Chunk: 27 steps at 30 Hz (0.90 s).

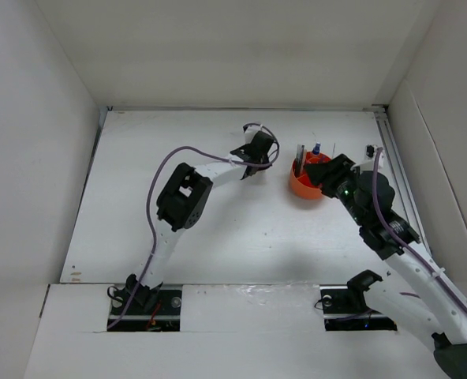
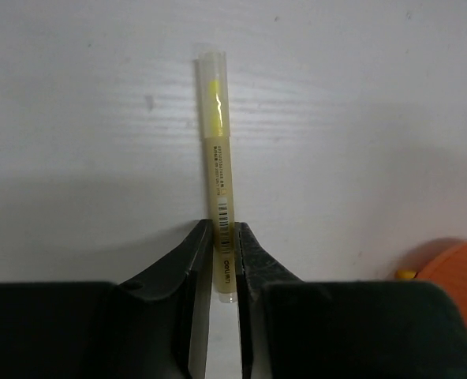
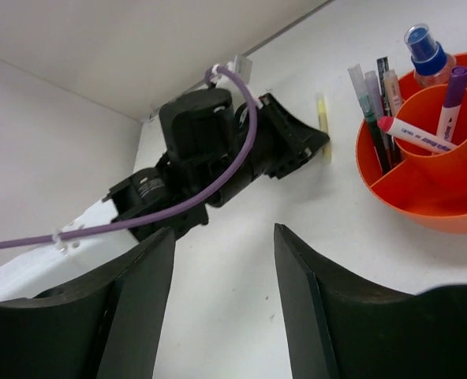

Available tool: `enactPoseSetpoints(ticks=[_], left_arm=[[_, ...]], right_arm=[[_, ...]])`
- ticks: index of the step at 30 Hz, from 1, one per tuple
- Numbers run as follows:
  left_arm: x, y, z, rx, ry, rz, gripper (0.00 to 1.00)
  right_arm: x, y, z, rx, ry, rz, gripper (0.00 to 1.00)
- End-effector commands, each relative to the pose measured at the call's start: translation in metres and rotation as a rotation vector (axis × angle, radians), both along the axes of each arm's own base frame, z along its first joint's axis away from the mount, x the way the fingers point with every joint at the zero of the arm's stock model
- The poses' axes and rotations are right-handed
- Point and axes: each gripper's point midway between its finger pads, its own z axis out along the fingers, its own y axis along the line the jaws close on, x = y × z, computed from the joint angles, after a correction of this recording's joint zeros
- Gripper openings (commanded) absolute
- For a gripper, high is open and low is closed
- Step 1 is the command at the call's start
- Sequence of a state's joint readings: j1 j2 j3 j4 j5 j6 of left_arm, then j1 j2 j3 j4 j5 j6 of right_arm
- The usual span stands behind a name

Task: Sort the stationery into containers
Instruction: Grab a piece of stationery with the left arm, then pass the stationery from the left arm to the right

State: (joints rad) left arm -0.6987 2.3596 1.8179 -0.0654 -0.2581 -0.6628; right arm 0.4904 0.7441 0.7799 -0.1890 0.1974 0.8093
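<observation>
My left gripper (image 2: 224, 230) is shut on the near end of a yellow highlighter (image 2: 215, 134), which points away from it, low over the white table. In the top view the left gripper (image 1: 259, 150) is just left of the orange tub (image 1: 303, 188). The tub (image 3: 423, 207) holds a blue-capped bottle (image 3: 425, 49), a purple marker (image 3: 453, 99), a white red-tipped stick (image 3: 416, 135) and several thin pens (image 3: 374, 110). My right gripper (image 3: 224, 237) is open and empty, hovering by the tub's near right side (image 1: 328, 178). The highlighter (image 3: 322, 118) shows beyond the left gripper's tip.
A small black object (image 1: 369, 150) lies near the right wall behind the tub. White walls close in the table at the back and on both sides. The tub's edge (image 2: 464, 268) shows at the lower right of the left wrist view.
</observation>
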Motion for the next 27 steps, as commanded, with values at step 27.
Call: enactPoseSetpoints(ticks=[27], left_arm=[[-0.175,0.038,0.122,-0.29,-0.193,-0.479,0.0]], right_arm=[[0.034,0.06,-0.052,-0.086,0.12,0.174,0.89]])
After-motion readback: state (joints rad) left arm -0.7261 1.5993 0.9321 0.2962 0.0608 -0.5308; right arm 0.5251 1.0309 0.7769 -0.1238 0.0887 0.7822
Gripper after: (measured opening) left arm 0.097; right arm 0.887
